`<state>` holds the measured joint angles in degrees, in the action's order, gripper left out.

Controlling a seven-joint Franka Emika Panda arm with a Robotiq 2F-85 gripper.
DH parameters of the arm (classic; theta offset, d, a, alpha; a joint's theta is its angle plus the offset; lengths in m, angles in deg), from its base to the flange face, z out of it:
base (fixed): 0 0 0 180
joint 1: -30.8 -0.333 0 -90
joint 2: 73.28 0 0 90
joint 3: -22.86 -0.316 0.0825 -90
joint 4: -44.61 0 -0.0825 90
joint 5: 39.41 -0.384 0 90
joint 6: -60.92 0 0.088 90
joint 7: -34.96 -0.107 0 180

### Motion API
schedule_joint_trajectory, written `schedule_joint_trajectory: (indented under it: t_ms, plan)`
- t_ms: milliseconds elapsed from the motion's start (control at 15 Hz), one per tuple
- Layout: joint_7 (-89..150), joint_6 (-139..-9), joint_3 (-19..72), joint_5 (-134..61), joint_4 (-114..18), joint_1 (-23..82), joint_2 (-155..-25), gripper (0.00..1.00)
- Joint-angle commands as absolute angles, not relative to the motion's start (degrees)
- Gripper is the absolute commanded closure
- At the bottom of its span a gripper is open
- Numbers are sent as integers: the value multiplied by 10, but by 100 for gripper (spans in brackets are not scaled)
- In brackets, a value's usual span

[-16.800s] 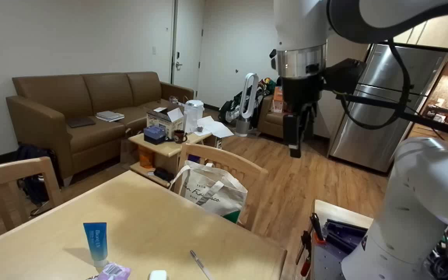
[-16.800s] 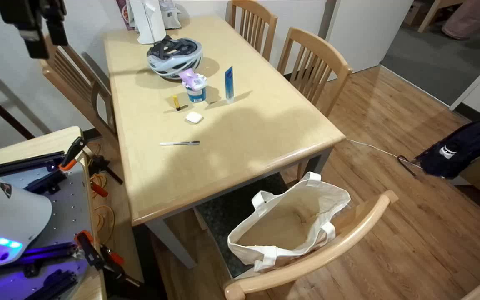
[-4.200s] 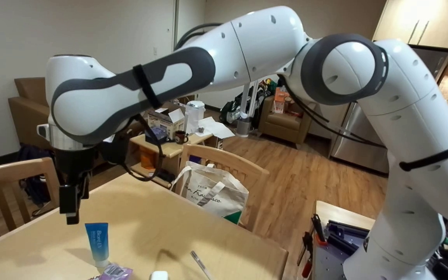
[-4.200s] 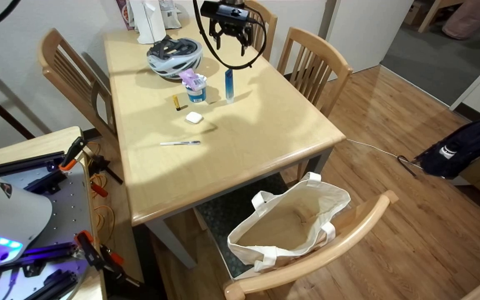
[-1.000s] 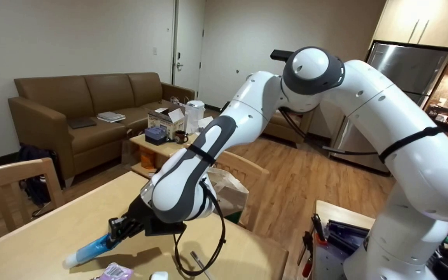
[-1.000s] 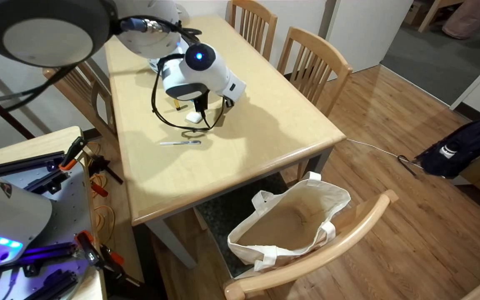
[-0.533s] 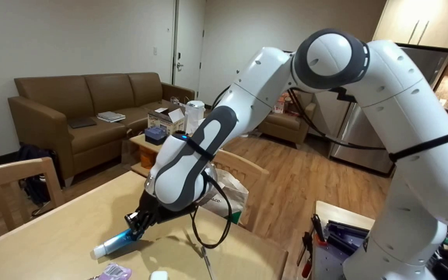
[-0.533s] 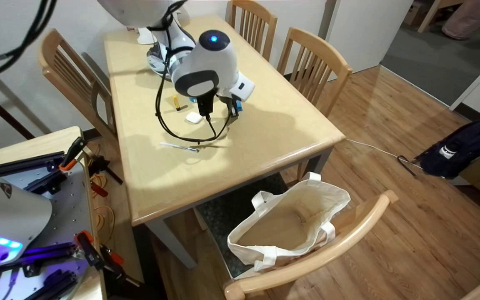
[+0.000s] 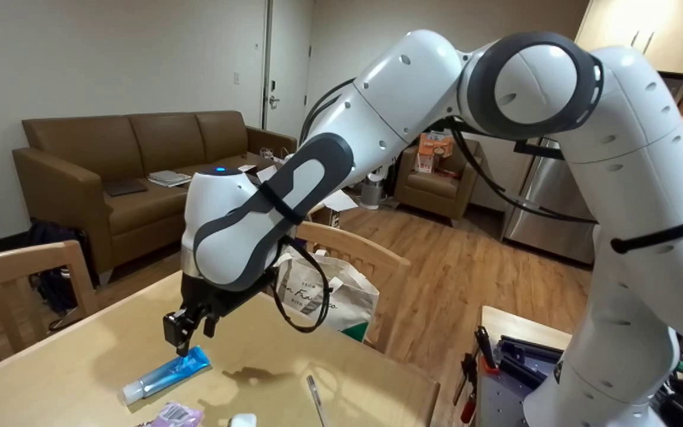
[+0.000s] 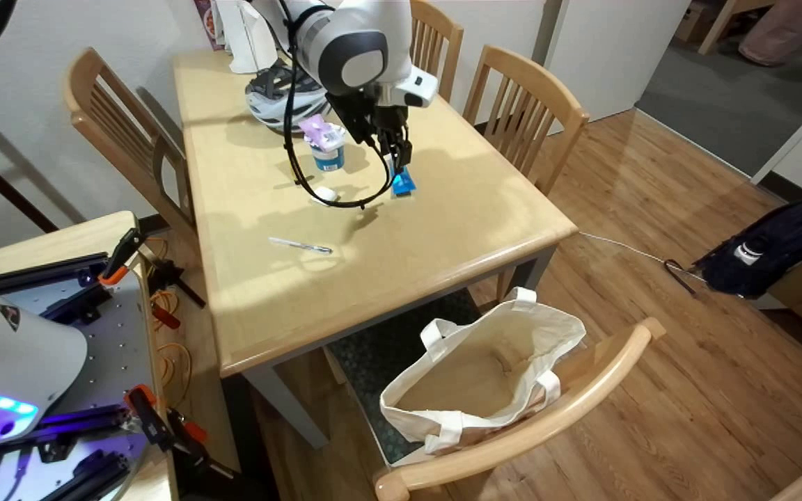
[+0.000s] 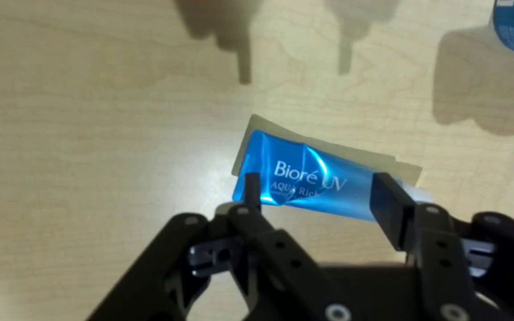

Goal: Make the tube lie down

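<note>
The Bioré UV squeeze tube [image 9: 166, 375] lies flat on the table [image 9: 371, 385], left of the pen [image 9: 315, 398] in an exterior view: likely light, soft-walled and slick, so best pinched near its cap [image 9: 133, 392]. The gripper [image 11: 316, 183] above is spread, holding nothing.

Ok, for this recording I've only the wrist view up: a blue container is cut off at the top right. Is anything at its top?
Observer: Yes, a purplish packet sits at the top of the container; on it or partly inside, I can't tell.
Operator: The tool hides part of the tube near its narrow end. What's there?
Observer: A whitish cap, fully visible in an exterior view.
Operator: Anything hanging from the arm?
Observer: Yes, a black cable droops from it in a loop.
</note>
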<state>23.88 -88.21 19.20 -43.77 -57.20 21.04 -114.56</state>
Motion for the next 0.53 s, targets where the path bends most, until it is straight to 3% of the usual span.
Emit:
schedule_joint_trajectory:
  t_ms: [0, 467]
  plan:
    - [239, -857, 213, -401, -543, 186, -1151, 3]
    - [303, -805, 201, -311, -473, 147, -1144, 0]
